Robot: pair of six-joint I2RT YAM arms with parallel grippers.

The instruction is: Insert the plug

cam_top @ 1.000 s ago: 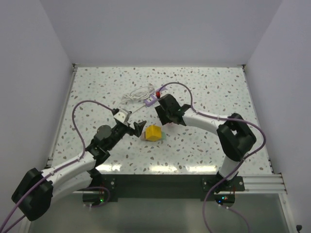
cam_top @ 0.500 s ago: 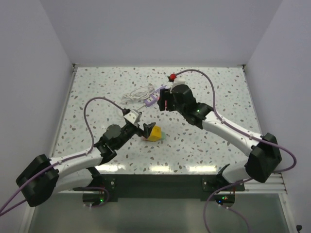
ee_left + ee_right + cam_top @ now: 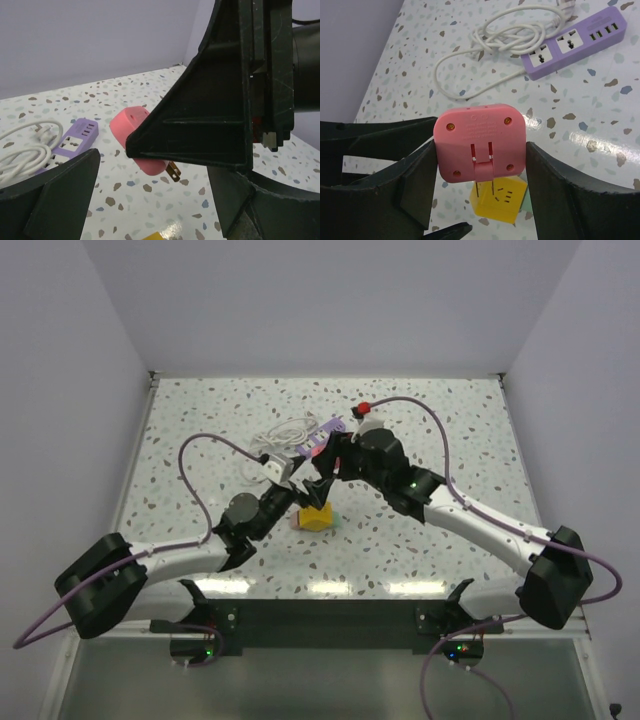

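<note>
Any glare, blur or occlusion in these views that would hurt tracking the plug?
Top external: in focus, but bright glare strips along the near edge of the table. Left wrist: the right gripper's dark finger fills the right half, close and soft, covering part of the pink plug. Right wrist: plug sharp and evenly lit; one glare patch on the table at right.

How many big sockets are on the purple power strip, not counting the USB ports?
2. Both sit on the power strip, side by side: one socket toward its left end in the right wrist view, the other beside the USB ports. None looks hidden.
</note>
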